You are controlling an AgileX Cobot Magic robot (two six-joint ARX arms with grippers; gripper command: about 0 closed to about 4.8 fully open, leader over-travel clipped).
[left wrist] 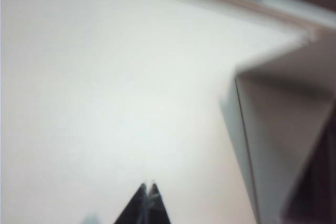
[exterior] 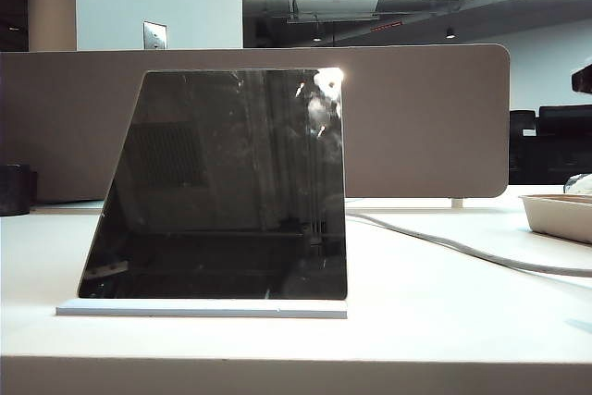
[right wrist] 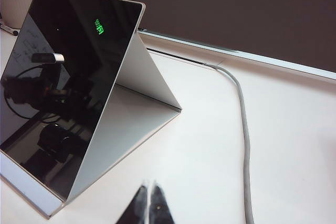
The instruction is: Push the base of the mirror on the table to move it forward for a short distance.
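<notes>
The mirror is a dark trapezoid panel standing upright near the front of the white table. Its base is a thin white slab lying flat under it. Neither gripper shows in the exterior view. In the right wrist view the mirror leans on a white folded support, with the base under it. My right gripper is shut and empty, hovering over bare table beside the mirror's side. My left gripper is also shut and empty, over bare table. A blurred edge of the mirror lies off to its side.
A beige divider panel runs along the back of the table. A grey cable trails from behind the mirror to the right, also visible as cable. A shallow beige tray sits at the right edge, a dark container at the left.
</notes>
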